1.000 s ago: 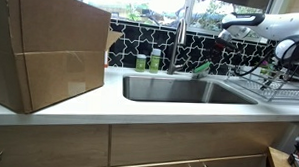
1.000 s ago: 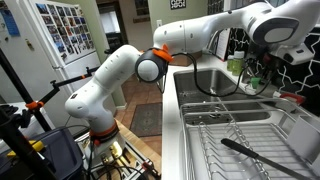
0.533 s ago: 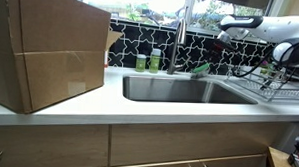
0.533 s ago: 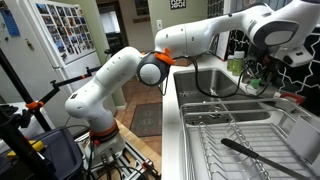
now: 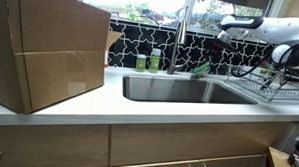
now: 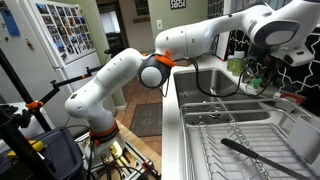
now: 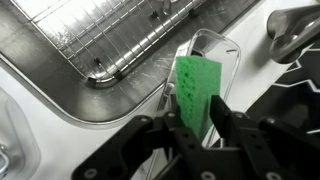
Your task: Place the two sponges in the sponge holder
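Gripper: in the wrist view its two dark fingers stand close together with a narrow gap. The lower end of a green sponge lies in that gap. It cannot be told whether the fingers clamp the sponge or only frame it from above. The sponge stands tilted in the sponge holder, a small shiny caddy barely wider than the pad, with its upper part clear of the rim. In an exterior view the same sponge leans at the far edge of the sink, just right of the faucet. The white arm reaches in above it from the right. A wire grid lies on the sink bottom in the wrist view. Two small green bottles stand left of the faucet against the dark tiled wall. A dish rack sits on the counter right of the sink, and a large cardboard box fills the left end of the counter.
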